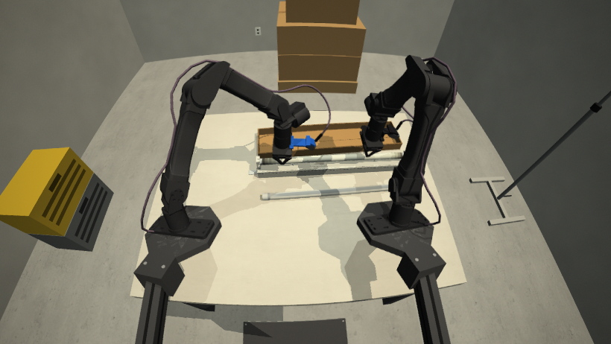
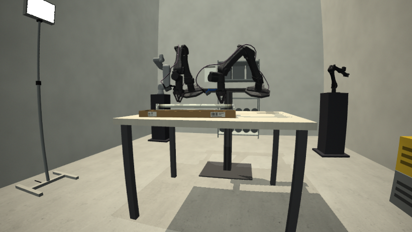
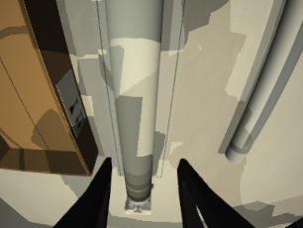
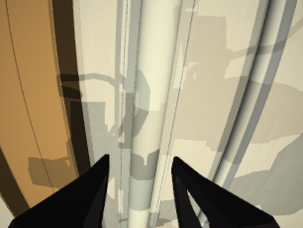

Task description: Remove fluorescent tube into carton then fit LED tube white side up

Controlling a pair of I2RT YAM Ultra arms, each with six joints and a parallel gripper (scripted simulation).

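Observation:
The old fluorescent tube lies along the light fixture; its near end meets a lampholder in the left wrist view. My left gripper is partly open and empty above that end. My right gripper is partly open and empty above the tube's other half. The LED tube lies on the bench on the arms' side of the fixture. The open carton sits flat behind the fixture, with no tube visible in it.
The carton's near wall runs close beside the fixture. The bench carries everything. Stacked boxes stand beyond it, yellow and grey crates to the left, and a lamp stand off its side.

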